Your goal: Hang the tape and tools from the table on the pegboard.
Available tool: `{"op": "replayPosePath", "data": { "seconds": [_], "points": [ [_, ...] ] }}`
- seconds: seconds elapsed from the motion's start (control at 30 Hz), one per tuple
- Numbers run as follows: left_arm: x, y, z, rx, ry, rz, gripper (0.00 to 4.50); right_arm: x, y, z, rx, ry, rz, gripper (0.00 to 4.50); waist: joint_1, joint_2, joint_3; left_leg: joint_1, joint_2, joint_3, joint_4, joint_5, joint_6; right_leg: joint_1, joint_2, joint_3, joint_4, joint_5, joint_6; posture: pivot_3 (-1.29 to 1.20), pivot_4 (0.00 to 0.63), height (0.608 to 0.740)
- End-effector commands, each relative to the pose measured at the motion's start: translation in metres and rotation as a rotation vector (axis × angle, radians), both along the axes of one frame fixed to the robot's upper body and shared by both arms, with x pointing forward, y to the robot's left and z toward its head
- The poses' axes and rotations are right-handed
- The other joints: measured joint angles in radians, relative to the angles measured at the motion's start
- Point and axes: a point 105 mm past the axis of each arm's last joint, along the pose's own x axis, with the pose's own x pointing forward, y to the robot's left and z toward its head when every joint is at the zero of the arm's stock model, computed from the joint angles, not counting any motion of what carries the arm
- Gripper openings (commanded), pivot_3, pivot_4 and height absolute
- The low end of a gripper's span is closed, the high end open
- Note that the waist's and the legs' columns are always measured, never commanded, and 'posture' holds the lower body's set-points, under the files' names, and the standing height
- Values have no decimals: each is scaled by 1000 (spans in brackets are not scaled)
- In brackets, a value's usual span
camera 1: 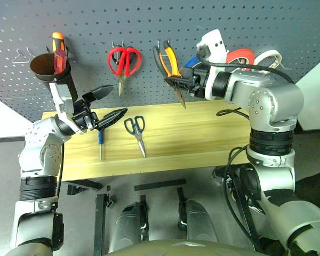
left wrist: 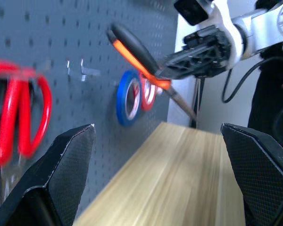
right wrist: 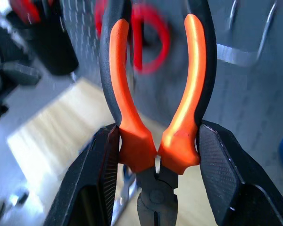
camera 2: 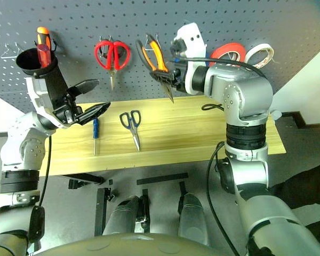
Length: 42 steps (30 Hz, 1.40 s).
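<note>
Fingers [right wrist: 217,188] grip pliers [right wrist: 153,103] nr pegboard [camera 1: 213,16], above table [camera 1: 202,133].

Orange-and-black pliers [right wrist: 155,117], dark-handled scissors [camera 1: 135,128], blue tape [left wrist: 128,97], hole-dotted grey pegboard [camera 1: 149,26].

Light wooden counter [camera 1: 202,133] with lengthwise grain, standing against the foot of the dark grey pegboard [camera 1: 149,32]. Two items lie directly on its surface, both toward the robot's left half. A thin screwdriver [camera 1: 100,143] with a blue handle lies across the grain, shaft pointing to the near edge. Just beside it, apart and not touching, lie dark-handled scissors [camera 1: 136,130], closed, handles toward the pegboard, blades angled to the near edge. The right half of the counter is bare.
</note>
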Motion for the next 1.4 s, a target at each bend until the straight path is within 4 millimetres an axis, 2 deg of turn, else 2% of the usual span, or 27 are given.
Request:
{"op": "replayPosePath", "data": {
  "seconds": [0.03,0.27,0.33,0.43,0.57,0.7,0.9,1.4],
  "points": [
    [-1,6,30,-79,-108,40,4500,1,3,48,117,-170,-26,2076,0,0,-9,0,0,0,0,0,0,0,0,0,0,0,0,-15,104,740],
    [0,2,33,-97,-122,49,4500,29,14,63,165,-240,-86,2076,-1,-1,-33,9,-1,0,-2,0,-1,9,0,0,-1,0,0,6,86,740],
    [-1,1,34,-103,-126,51,4500,38,19,73,186,-289,-112,2076,-2,-1,-36,10,-1,0,-1,0,-1,9,0,0,-1,0,0,12,78,740],
    [-2,1,34,-103,-127,54,4500,45,25,87,240,-338,-134,2076,-6,-1,-38,10,-1,0,-1,1,-1,9,0,1,0,0,0,18,71,740],
    [-3,2,36,-108,-133,62,4500,51,36,94,297,-364,-145,2076,-15,-1,-49,10,-1,0,-2,1,-1,9,1,1,0,0,0,31,59,740],
    [-2,5,34,-84,-131,85,4500,57,42,89,284,-389,-155,2076,-18,-2,-63,10,-1,-1,-2,1,-1,10,1,1,0,0,0,43,59,740],
    [-4,9,31,-77,-124,108,4500,73,43,70,202,-397,-221,2076,-25,-2,-78,12,-1,-1,-1,1,-1,11,1,1,0,0,0,49,61,740],
    [-5,13,25,-49,-99,138,4500,94,43,32,113,-348,-306,2076,-24,-1,-80,23,-1,-1,-2,1,-2,22,1,2,0,0,0,77,79,740]
  ]
}}
